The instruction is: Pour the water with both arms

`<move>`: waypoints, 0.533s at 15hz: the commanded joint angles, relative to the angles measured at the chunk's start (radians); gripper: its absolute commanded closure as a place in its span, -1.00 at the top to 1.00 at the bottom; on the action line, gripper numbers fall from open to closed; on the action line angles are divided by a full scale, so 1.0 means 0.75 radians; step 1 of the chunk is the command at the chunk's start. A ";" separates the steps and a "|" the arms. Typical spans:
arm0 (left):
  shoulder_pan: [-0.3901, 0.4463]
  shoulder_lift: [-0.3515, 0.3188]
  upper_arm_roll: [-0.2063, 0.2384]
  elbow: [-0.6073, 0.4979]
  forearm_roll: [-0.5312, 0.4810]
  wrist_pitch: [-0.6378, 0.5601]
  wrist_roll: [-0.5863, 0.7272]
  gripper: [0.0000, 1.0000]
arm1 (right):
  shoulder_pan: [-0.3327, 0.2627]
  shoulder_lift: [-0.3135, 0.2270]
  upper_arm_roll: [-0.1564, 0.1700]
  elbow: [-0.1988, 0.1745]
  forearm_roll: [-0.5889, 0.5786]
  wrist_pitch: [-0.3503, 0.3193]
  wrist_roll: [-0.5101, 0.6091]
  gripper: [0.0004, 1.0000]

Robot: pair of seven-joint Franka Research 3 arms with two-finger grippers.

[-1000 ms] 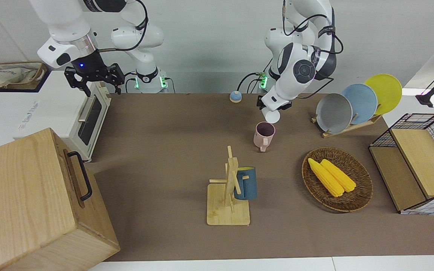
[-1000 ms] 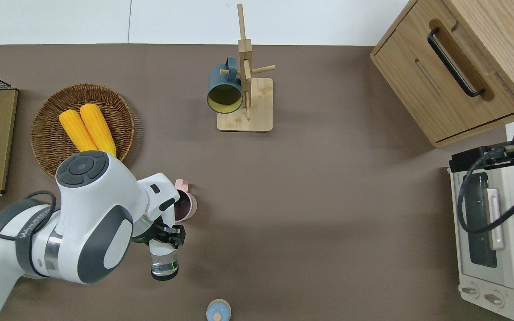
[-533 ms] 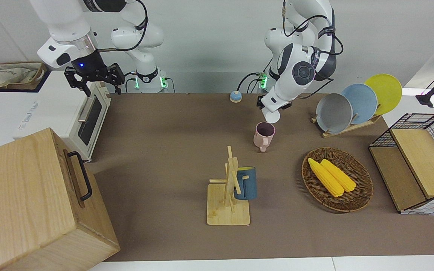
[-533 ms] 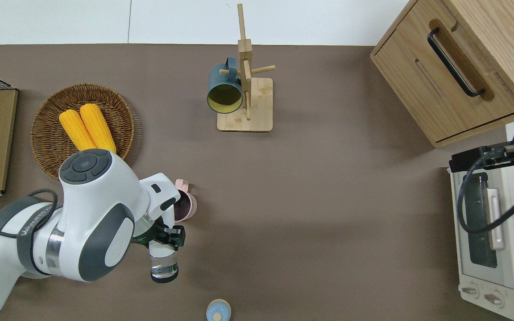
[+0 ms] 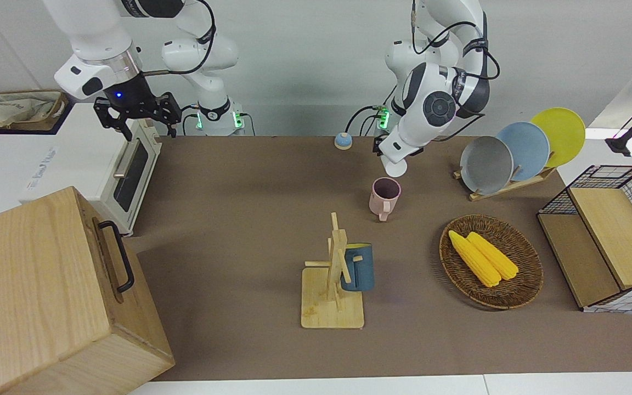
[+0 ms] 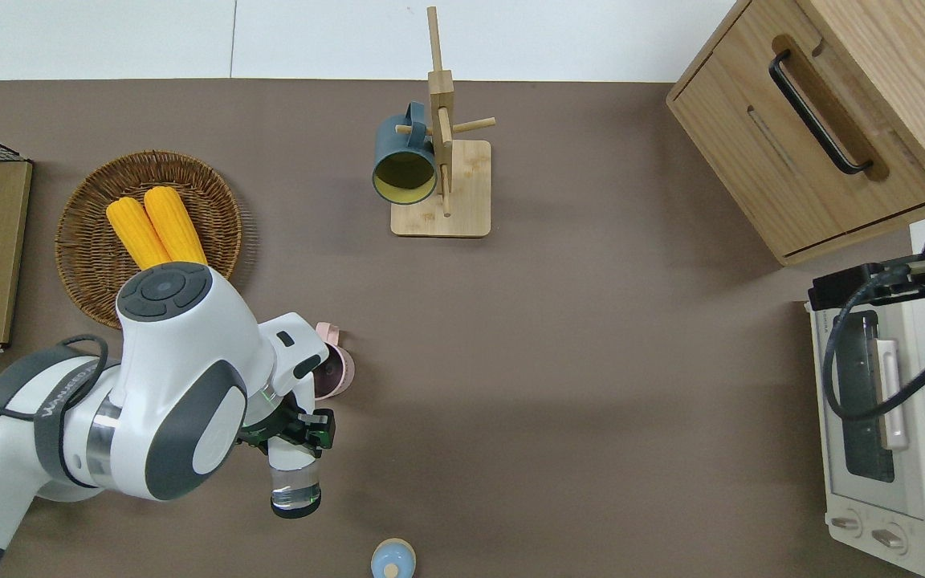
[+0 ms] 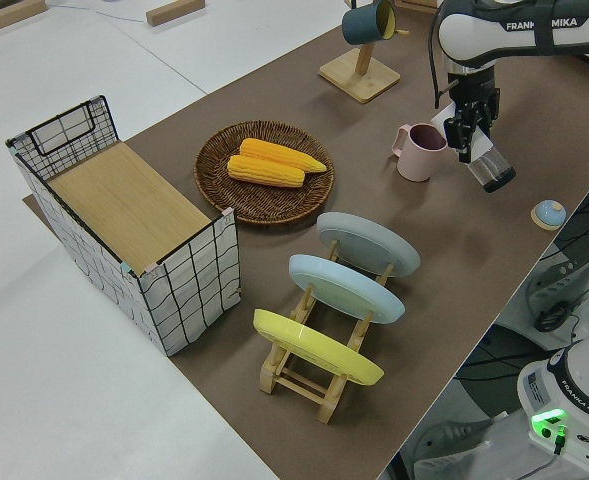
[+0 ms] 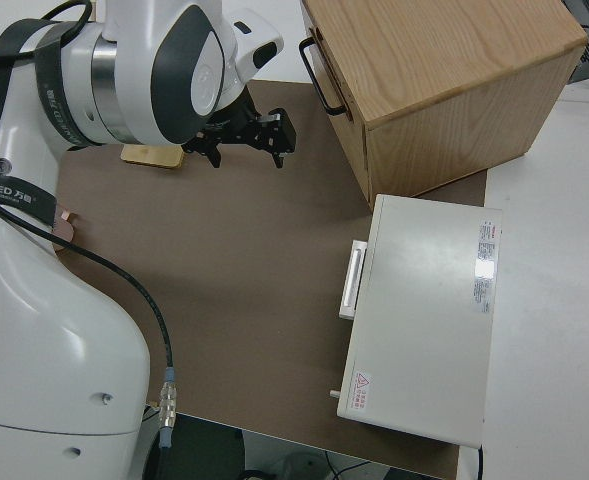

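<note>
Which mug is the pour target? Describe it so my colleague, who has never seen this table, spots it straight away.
Start at the round wicker basket holding two corn cobs, toward the left arm's end of the table. Beside it, nearer the robots, a pink mug stands upright on the brown mat, next to the left gripper holding a white-and-clear bottle. The only other mug is dark blue, hanging on the wooden rack.

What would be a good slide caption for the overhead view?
Left gripper holds a bottle near the pink mug; right arm parked.

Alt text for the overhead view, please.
The left gripper holds a tilted white-and-clear bottle just nearer the robots than a pink mug standing on the brown table. The right arm is parked.
</note>
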 commanded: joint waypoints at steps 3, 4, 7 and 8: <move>-0.008 0.045 -0.003 0.114 0.035 -0.106 -0.041 -1.00 | 0.002 -0.005 -0.001 0.004 0.001 0.001 -0.017 0.99; -0.008 0.045 -0.003 0.122 0.035 -0.125 -0.041 -1.00 | 0.002 -0.005 -0.001 0.004 0.001 0.001 -0.017 0.99; -0.008 0.047 -0.003 0.139 0.035 -0.139 -0.043 -1.00 | 0.002 -0.005 -0.001 0.004 0.001 0.001 -0.017 0.99; -0.010 0.067 -0.003 0.136 0.037 -0.137 -0.045 -1.00 | 0.002 -0.003 -0.001 0.004 0.001 0.001 -0.017 0.99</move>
